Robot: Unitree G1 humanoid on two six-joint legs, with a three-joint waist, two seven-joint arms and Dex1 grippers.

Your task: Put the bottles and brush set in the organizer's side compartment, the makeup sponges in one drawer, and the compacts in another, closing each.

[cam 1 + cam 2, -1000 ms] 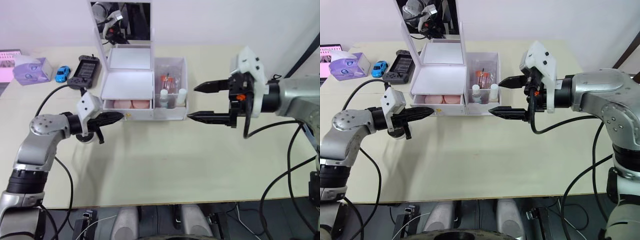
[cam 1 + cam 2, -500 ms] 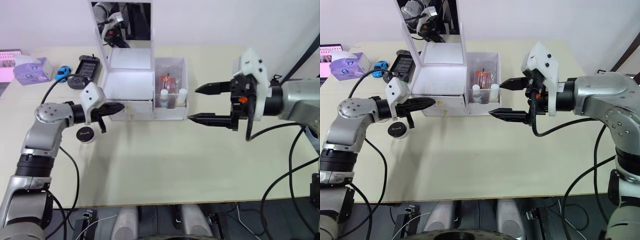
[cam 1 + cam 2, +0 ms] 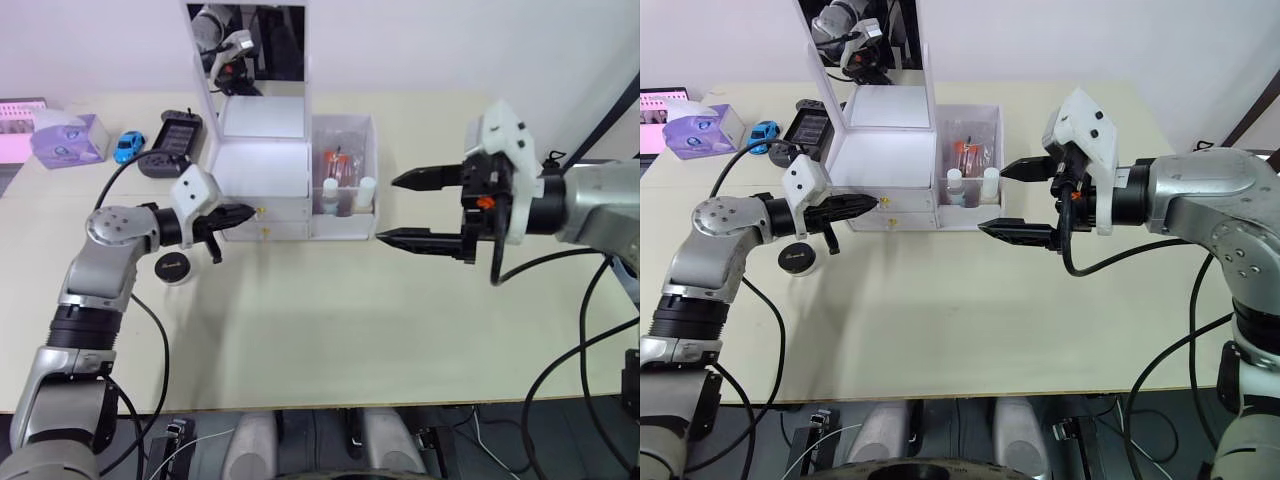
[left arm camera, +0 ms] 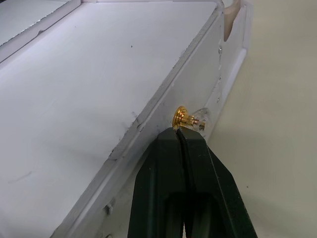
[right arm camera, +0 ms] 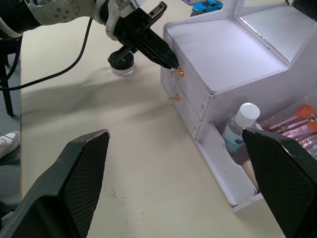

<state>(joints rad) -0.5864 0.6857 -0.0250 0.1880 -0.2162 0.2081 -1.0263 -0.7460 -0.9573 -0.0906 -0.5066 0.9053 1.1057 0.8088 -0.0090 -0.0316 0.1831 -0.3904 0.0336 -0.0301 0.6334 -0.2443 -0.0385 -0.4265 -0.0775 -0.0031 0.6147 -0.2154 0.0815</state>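
The white organizer [image 3: 258, 170] stands at the table's back with both drawer fronts flush, so whatever lies inside them is hidden. My left gripper [image 3: 245, 213] is shut, its tips [image 4: 179, 133] pressed against the gold knob [image 4: 182, 118] of the upper drawer. In the clear side compartment [image 3: 345, 225] stand two white-capped bottles [image 3: 328, 196] and the brush set [image 3: 335, 165]. To the right of the organizer my right gripper [image 3: 388, 208] hovers open and holds nothing.
A round black-lidded pot [image 3: 173, 267] sits on the table just under my left arm. The organizer's mirror lid [image 3: 255, 45] stands upright. A game controller [image 3: 172, 140], a blue toy car [image 3: 124, 147] and a purple tissue pack [image 3: 68, 140] lie at the back left.
My left gripper moved toward the organizer and pushed the upper drawer, which showed pink round items, fully in. The right gripper stayed nearly still.
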